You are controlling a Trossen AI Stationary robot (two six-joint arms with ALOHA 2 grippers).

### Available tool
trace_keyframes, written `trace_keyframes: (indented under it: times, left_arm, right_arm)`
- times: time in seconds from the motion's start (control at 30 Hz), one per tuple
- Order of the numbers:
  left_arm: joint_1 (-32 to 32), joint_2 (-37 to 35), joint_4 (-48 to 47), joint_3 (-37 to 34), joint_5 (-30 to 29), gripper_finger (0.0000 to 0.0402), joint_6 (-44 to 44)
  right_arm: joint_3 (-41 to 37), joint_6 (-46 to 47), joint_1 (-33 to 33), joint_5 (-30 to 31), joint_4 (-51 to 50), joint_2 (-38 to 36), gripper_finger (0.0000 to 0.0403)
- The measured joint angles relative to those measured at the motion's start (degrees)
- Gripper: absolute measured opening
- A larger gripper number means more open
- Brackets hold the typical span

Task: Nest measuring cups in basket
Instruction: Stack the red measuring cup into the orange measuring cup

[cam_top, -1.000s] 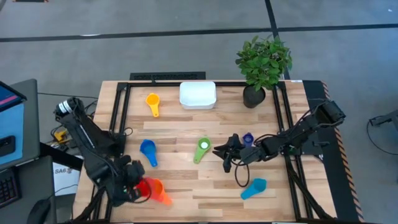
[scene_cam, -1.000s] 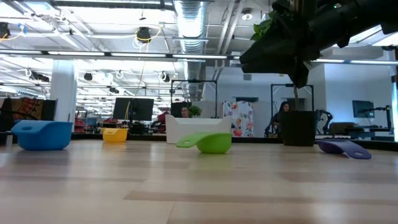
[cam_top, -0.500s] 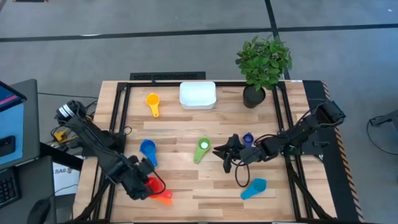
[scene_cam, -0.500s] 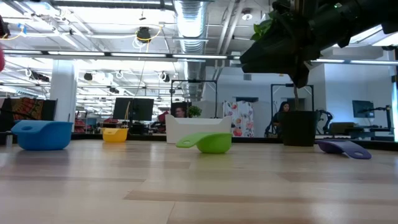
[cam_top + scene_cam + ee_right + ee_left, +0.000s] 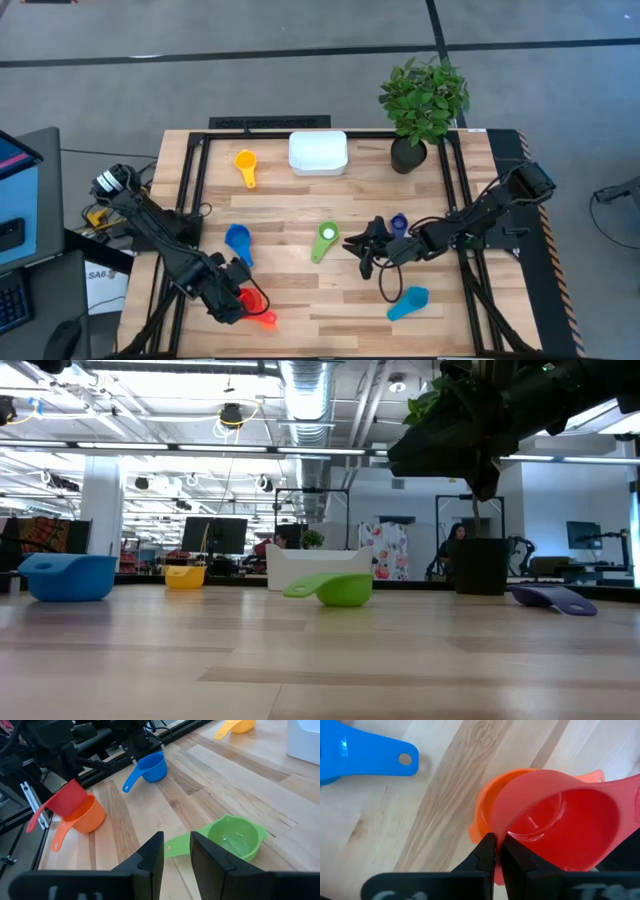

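Note:
My left gripper (image 5: 238, 296) is at the table's near left, shut on the red cup (image 5: 565, 827), which hangs tilted over the orange cup (image 5: 492, 805) standing on the wood. My right gripper (image 5: 360, 247) hovers open above the table between the green cup (image 5: 325, 238) and the dark blue cup (image 5: 399, 223), touching nothing. The blue cup (image 5: 238, 243), yellow cup (image 5: 246, 163) and light blue cup (image 5: 408, 301) lie apart on the table. The white basket (image 5: 318, 152) sits at the far edge. My left gripper pinches the red cup's rim wall (image 5: 506, 834), one finger inside the bowl and one outside. The cup is lifted and tilted, its handle (image 5: 35, 820) slanting down, and its bowl overlaps the orange cup's mouth. Whether the two cups touch, I cannot tell.
A potted plant in a black pot (image 5: 408, 155) stands at the far right beside the basket. Black frame rails (image 5: 195, 190) run along the table's left and right sides. Bare wood lies in the middle between the cups. People show in the room beyond.
My left gripper has moved toward the table's right, carrying the red cup from beside the orange cup to over it, so the red bowl now covers most of the orange one in the high view. The right arm has kept still.

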Motion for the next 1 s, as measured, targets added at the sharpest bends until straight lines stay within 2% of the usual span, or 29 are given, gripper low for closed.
trace_keyframes:
  times: [0.13,0.57,0.77,0.9,1.0]
  left_arm:
    - [0.1,0.0,0.0,0.0,0.0,0.0017,0.0]
    - [0.8,0.0,-0.5,0.0,-0.1,0.0089,0.6]
    - [2.8,0.0,-0.4,0.0,-2.4,0.0094,11.6]
    - [4.5,0.0,1.5,0.0,-8.5,0.0094,23.3]
    - [6.4,0.0,8.2,0.0,-13.7,0.0094,30.7]
  right_arm:
    - [0.0,0.0,0.3,0.0,-0.2,0.0,0.0119]
    - [0.0,0.0,0.7,0.0,-0.9,0.0,0.0119]
    - [0.0,0.0,0.8,0.0,-0.8,0.0,0.0119]
    - [0.0,0.0,1.2,0.0,-0.9,0.0,0.0119]
    - [0.0,0.1,1.6,0.0,-1.0,0.0,0.0119]
